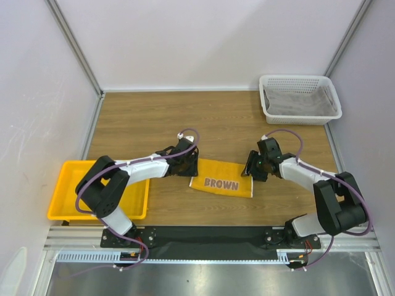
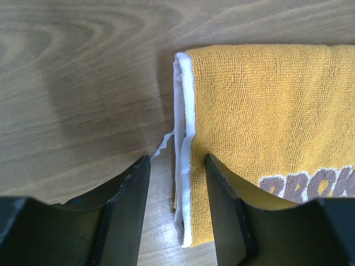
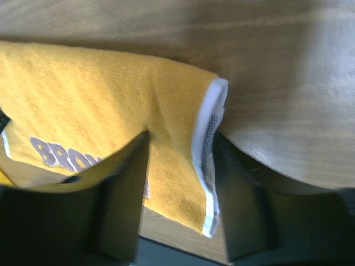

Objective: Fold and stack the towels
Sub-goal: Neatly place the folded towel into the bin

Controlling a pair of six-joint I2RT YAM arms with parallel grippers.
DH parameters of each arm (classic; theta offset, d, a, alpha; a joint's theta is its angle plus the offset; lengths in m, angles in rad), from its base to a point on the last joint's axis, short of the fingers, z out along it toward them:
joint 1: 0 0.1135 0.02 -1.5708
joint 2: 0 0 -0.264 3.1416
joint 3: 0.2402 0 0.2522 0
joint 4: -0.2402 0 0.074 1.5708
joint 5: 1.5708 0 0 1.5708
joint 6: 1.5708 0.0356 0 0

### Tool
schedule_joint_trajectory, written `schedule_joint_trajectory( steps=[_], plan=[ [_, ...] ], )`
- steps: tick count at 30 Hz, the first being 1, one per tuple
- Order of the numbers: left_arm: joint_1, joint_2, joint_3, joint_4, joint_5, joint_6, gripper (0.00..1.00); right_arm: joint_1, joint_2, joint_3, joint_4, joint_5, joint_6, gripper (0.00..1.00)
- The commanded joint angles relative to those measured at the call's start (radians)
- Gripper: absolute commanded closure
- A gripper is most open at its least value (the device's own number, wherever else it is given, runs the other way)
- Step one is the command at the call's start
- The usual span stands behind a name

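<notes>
a yellow tray [image 1: 62, 198] is seen at the near left of a wooden table [image 1: 142, 123]. the left gripper [image 1: 187, 165] is lowered over the left hem of the folded yellow-orange "brown" towel [image 1: 223, 174], jaws parted with the white hem between them, unpinched. the towel is laid flat at the table's middle. the right gripper [image 1: 251, 166] is likewise parted around the right hem. a grey towel [image 1: 296, 103] is held in a white mesh basket [image 1: 299, 78] at the far right.
</notes>
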Motion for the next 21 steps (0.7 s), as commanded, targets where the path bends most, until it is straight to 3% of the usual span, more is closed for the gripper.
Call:
schedule_joint_trajectory(
  steps=[1, 4, 6, 8, 14, 21],
  plan=[
    [0.010, 0.039, 0.007, 0.044, -0.003, -0.020, 0.50, 0.008, 0.044, -0.009, 0.035, 0.013, -0.001, 0.49],
    [0.018, 0.024, 0.008, 0.018, -0.010, -0.020, 0.49, 0.006, 0.065, -0.003, 0.045, 0.013, 0.002, 0.66],
    [0.035, 0.007, 0.011, 0.004, -0.019, -0.020, 0.46, 0.006, 0.074, 0.016, 0.054, 0.014, 0.004, 0.87],
    [0.055, -0.011, 0.019, -0.025, -0.023, -0.018, 0.45, 0.006, 0.099, 0.054, 0.055, 0.022, -0.002, 1.00],
    [0.154, -0.031, 0.068, -0.063, -0.010, 0.009, 0.44, 0.002, 0.266, 0.291, -0.020, 0.100, -0.113, 1.00],
    [0.197, -0.069, 0.138, -0.082, -0.022, 0.037, 0.41, -0.061, 0.590, 0.797, -0.174, 0.129, -0.304, 1.00]
  ],
)
